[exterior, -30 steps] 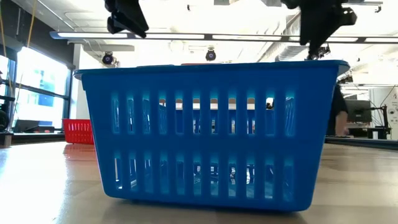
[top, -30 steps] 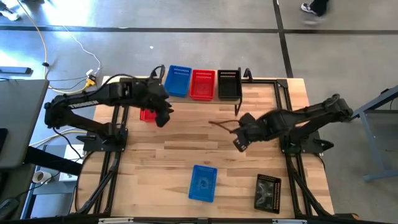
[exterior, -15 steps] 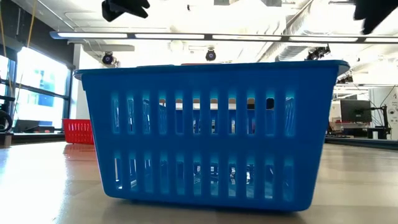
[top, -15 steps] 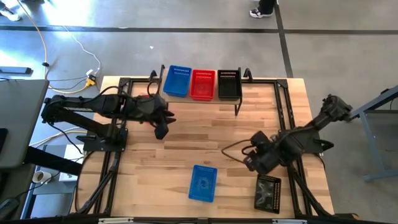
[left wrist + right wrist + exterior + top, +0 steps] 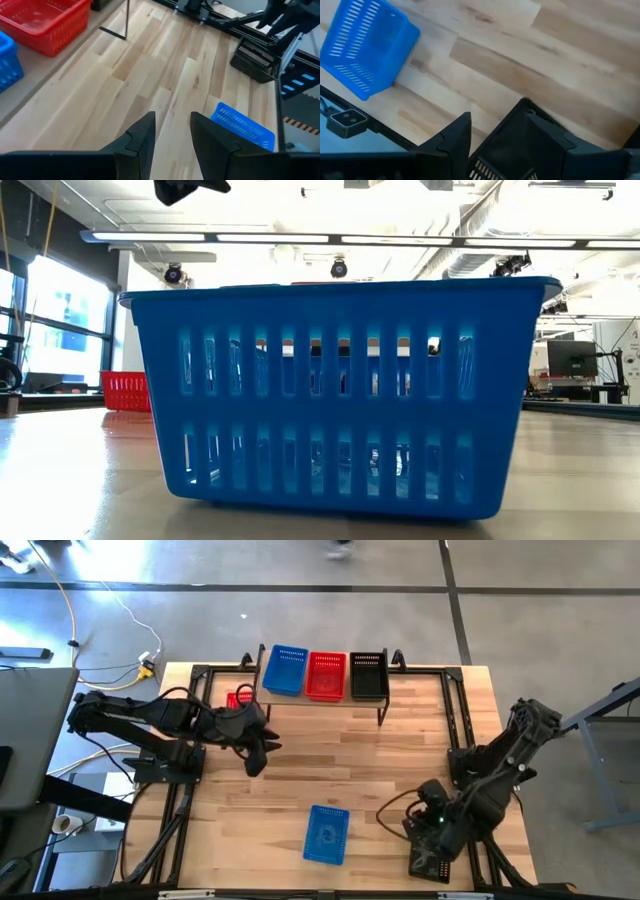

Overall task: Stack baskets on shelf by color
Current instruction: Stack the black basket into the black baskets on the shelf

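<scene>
On the small light-wood shelf (image 5: 395,690) at the table's far edge, blue, red and black mesh-basket stacks look begun; still loose are a blue mesh basket (image 5: 326,834), red basket (image 5: 239,700) and black basket (image 5: 432,852), over which the right gripper (image 5: 432,825) hangs part-open, left gripper (image 5: 255,758) part-open, empty.

Bright, even light; ceiling-strip glare.

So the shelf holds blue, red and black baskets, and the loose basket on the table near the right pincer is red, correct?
Not quite. The shelf does hold blue, red and black baskets, but the loose basket by the right pincer is black, not red, as the high view shows.
</scene>
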